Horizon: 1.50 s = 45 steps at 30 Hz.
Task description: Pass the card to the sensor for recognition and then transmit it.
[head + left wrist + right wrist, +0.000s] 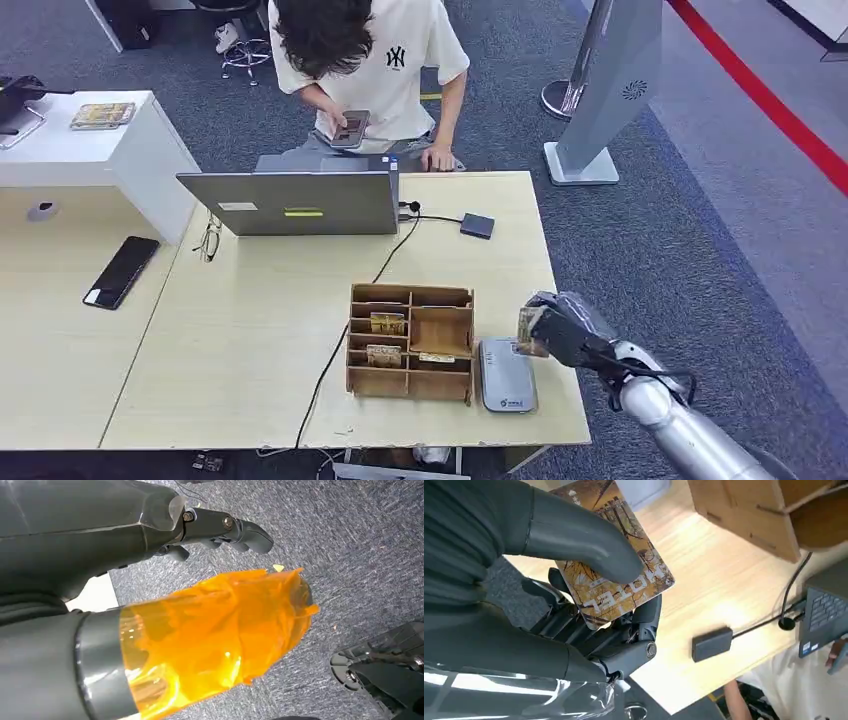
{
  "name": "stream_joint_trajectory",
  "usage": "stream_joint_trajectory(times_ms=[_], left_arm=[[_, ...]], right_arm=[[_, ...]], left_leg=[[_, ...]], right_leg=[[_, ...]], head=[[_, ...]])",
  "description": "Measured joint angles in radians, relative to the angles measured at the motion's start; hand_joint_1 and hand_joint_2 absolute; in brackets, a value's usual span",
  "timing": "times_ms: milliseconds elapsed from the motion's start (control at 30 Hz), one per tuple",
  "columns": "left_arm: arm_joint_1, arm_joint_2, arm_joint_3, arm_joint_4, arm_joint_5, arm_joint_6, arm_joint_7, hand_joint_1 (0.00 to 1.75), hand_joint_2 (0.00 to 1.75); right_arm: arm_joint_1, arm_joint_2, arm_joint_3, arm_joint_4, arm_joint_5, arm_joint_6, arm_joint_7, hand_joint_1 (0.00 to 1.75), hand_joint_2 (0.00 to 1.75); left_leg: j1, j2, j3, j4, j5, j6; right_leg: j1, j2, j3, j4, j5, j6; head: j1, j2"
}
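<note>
Card (pixel 616 570): brown-and-gold patterned, printed lettering on its face; pinched in the right hand (pixel 552 328), with the thick grey thumb (pixel 584 540) pressed on its upper face and the darker fingers (pixel 624 635) beneath. Held over the right side of the table (pixel 250 340), just beside the sensor.

Sensor (pixel 506 375): flat grey-blue pad with rounded corners, lying on the table near its front right corner, just beside the right side of the wooden organiser.

Wooden organiser (pixel 411 341): open box divided into compartments, several holding similar patterned cards; a black cable (pixel 340 335) runs along its left side toward the front table edge.

Left hand (pixel 215 527): hanging above grey carpet, dark fingers curled in loosely, nothing in them; orange film is wrapped around the part nearest the camera.

Laptop (pixel 300 200): grey, lid raised with its back to the robot, at the far edge of the table. Small dark box (pixel 477 225): to the laptop's right, joined to it by a cable.

Person (pixel 375 60): white T-shirt, at the far side of the table, holding a phone.

Black phone (pixel 121 271): face up on the adjoining table to the left. Glasses (pixel 208 240): beside the laptop's left corner.

Grey floor stand (pixel 605 90): on the carpet, beyond the table's far right corner.
</note>
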Motion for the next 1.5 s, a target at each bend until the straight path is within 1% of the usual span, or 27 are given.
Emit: stream_joint_trajectory(times_ms=[300,633,1167,1500], left_arm=[[0.004,-0.001,0.000,0.000,0.001,0.004,0.006,0.00,0.00],[0.007,-0.002,0.000,0.000,0.001,0.005,0.010,0.00,0.00],[0.006,-0.002,0.000,0.000,-0.008,0.003,0.014,0.00,0.00],[0.006,-0.002,0.000,0.000,-0.008,0.003,0.015,0.00,0.00]], right_arm=[[0.020,0.005,0.034,-0.039,-0.002,0.018,0.037,1.75,1.75],[0.025,0.010,0.063,-0.049,-0.029,0.033,0.055,1.75,1.75],[0.023,0.064,0.093,-0.001,-0.071,0.031,0.048,1.75,1.75],[0.011,0.075,0.093,0.035,-0.071,0.027,0.043,1.75,1.75]], left_leg=[[0.000,0.000,0.000,0.000,0.000,0.000],[0.000,0.000,0.000,0.000,0.000,0.000],[0.000,0.000,0.000,0.000,0.000,0.000],[0.000,0.000,0.000,0.000,0.000,0.000]], right_leg=[[0.000,0.000,0.000,0.000,0.000,0.000],[0.000,0.000,0.000,0.000,0.000,0.000],[0.000,0.000,0.000,0.000,-0.001,0.001],[0.000,0.000,0.000,0.000,-0.001,0.001]], head=[[0.000,0.000],[0.000,0.000],[0.000,0.000],[0.000,0.000]])
